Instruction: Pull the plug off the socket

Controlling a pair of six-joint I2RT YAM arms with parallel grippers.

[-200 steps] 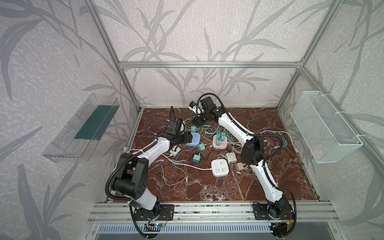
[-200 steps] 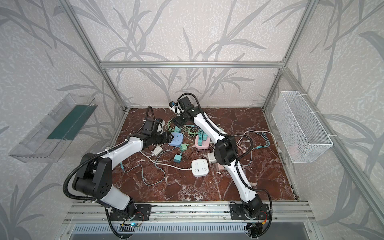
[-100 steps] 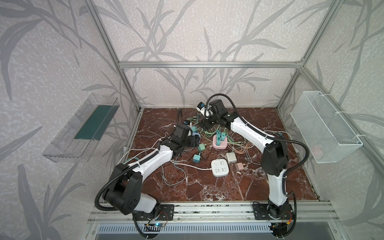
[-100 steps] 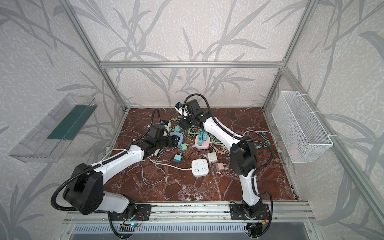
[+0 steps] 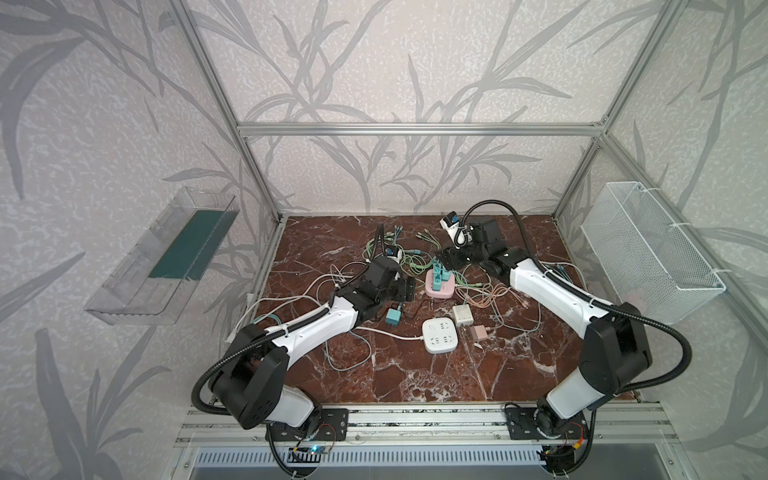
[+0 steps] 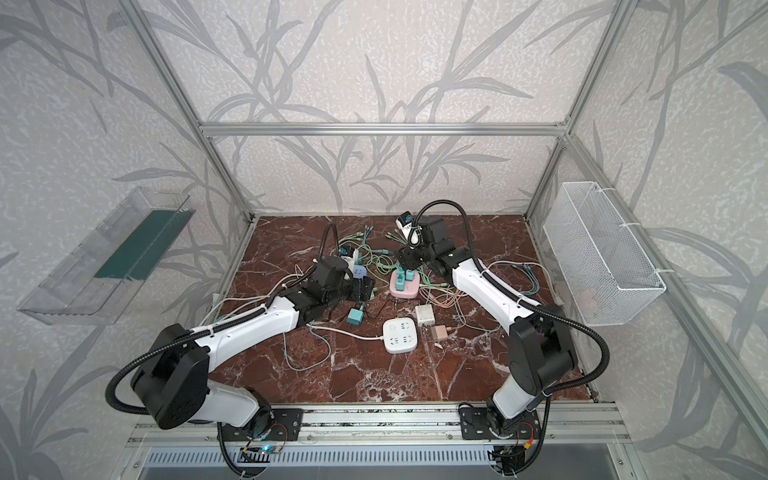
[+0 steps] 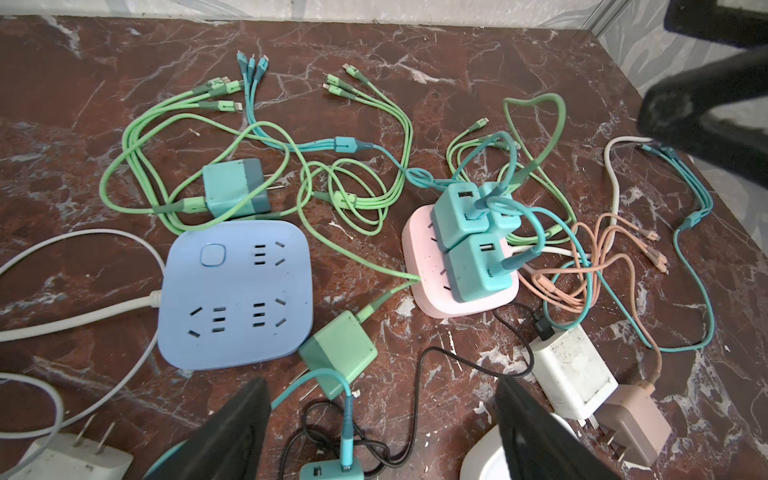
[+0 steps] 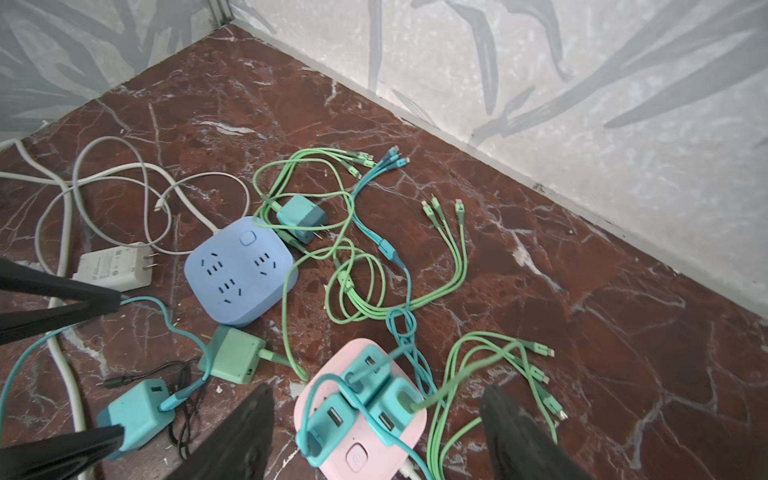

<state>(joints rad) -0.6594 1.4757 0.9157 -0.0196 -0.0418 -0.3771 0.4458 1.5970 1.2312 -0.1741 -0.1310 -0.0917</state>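
The right gripper [image 8: 376, 392], spread wide and empty, hangs over three teal plugs [image 8: 330, 417] seated in the pink socket [image 8: 357, 457], while the left gripper [image 7: 380, 386], likewise spread, hovers beside a loose plug [image 5: 392, 316].

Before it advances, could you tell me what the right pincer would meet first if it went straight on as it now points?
Probably the teal plugs standing in the pink socket: the open right pincer points at them, though depth is unclear.
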